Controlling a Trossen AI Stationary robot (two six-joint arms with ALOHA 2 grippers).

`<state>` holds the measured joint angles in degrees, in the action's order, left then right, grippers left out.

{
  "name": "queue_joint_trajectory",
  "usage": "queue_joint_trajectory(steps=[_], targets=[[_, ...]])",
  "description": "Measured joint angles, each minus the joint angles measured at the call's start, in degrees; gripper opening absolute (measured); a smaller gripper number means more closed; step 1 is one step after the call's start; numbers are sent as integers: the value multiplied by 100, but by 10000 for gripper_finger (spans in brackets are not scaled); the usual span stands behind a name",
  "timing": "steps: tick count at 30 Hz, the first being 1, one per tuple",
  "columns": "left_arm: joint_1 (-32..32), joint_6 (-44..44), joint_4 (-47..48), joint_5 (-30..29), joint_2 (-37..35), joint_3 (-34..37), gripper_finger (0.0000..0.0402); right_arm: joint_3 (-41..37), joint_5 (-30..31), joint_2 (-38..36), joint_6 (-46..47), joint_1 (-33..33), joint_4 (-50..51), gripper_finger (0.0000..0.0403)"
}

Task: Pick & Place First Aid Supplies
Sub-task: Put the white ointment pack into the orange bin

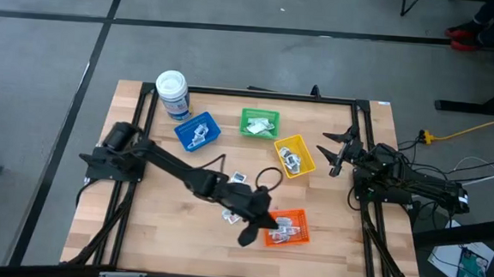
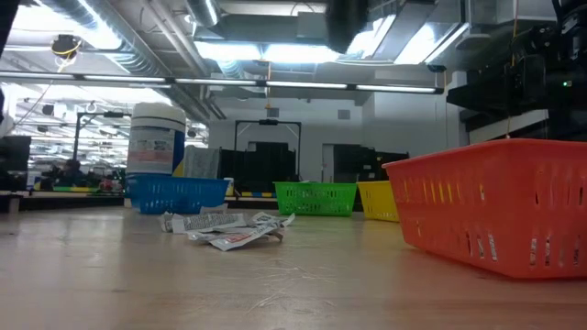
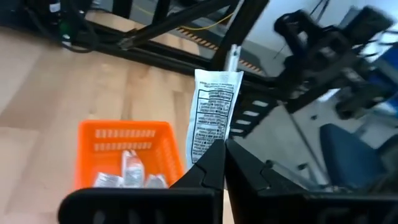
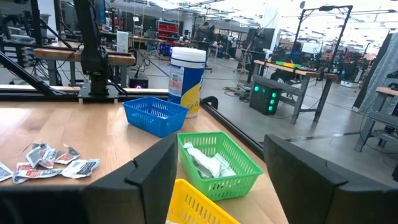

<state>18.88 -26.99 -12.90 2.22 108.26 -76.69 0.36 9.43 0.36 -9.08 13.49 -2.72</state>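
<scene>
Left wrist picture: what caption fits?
Left gripper shut on a packet beside the orange bin.

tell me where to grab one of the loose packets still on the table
Take a loose packet by its raised crumpled edge, coming straight down from above. They lie flat on the wood in an overlapping pile, so a side approach would only push them.

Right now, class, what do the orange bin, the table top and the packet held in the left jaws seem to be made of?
Orange bin: probably moulded plastic, with slotted lattice walls and a uniform bright colour.
Table top: wood, apparently joined strips with visible grain and a smooth pale finish.
Packet, pinched in the left gripper: likely paper or foil laminate, thin, flat, printed, with crimped ends.
</scene>
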Motion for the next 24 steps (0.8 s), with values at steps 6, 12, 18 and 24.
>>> queue_joint_trajectory(steps=[6, 12, 18, 24], targets=[[-189, 265, 297, -13, 550, -597, 1, 0, 0, 0, 0, -1, 1, 236], [-395, 187, 507, -22, 877, -675, 2, 0, 0, 0, 0, -1, -1, 236], [-471, 466, 804, 350, 1028, -673, 5, 0, 0, 0, 0, 0, -1, 236], [-446, 469, 793, 684, 1104, -680, 6, 0, 2, 0, 2, 1, -3, 236]])
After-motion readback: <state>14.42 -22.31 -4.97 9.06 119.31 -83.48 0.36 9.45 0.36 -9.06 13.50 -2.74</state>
